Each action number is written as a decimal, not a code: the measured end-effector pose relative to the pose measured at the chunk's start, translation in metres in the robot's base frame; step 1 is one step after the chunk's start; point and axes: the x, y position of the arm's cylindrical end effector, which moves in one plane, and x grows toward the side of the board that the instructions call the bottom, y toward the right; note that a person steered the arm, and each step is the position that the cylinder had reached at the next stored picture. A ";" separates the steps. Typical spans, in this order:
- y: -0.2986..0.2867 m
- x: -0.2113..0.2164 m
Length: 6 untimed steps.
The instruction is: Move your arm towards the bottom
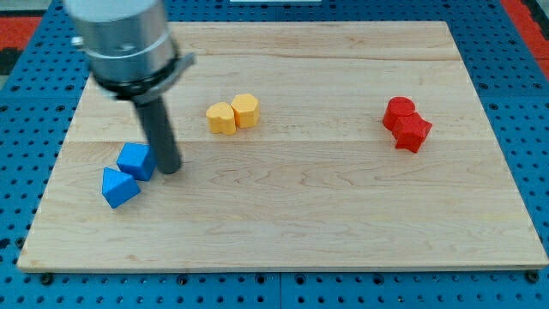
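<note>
My tip rests at the worktop's left, seemingly touching the blue cube; another blue block lies just below-left.

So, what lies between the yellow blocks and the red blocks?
Nothing: in the camera view, only bare wooden board lies between the yellow blocks and the red blocks.

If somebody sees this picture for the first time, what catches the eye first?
The big grey arm at the view's top left, with my tip right beside the two blue blocks. Then two yellow blocks near the top centre, and two red blocks at the right.
</note>
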 end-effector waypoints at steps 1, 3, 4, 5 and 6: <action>-0.051 -0.002; 0.012 -0.013; 0.084 0.017; 0.004 0.082; -0.064 0.071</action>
